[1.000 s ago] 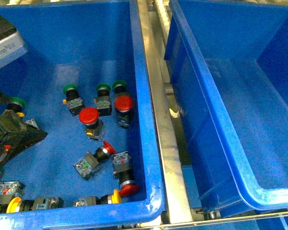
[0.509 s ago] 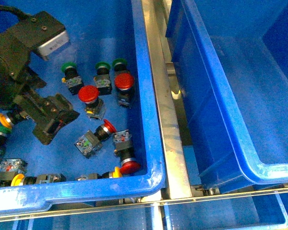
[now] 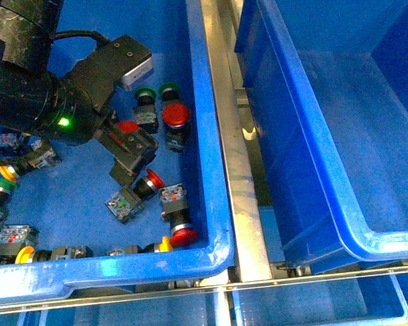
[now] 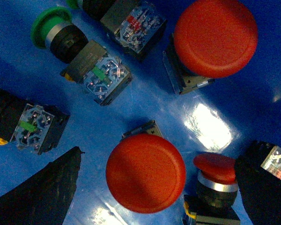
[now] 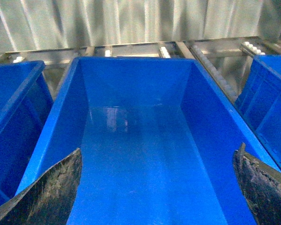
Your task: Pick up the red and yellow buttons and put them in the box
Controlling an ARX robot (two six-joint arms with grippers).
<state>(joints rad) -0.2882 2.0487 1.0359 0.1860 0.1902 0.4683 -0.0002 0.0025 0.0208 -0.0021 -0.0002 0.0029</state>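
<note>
**Left claw** (image 3: 131, 161) released, its fingers spread either side of an upright red mushroom-cap push button (image 4: 145, 172) without touching it, inside the single-rimmed blue plastic bin (image 3: 205, 142). Green-capped push buttons (image 4: 50, 27) crowd close, and the bin's right wall is near. Contact-block printing is too blurred to read. A metal rail (image 3: 236, 183) separates this bin from the deep double-rimmed blue box (image 3: 306, 159). **Right claw** (image 5: 158, 161) released, grasping nothing, above a deep blue bin's open interior (image 5: 68, 124)
</note>
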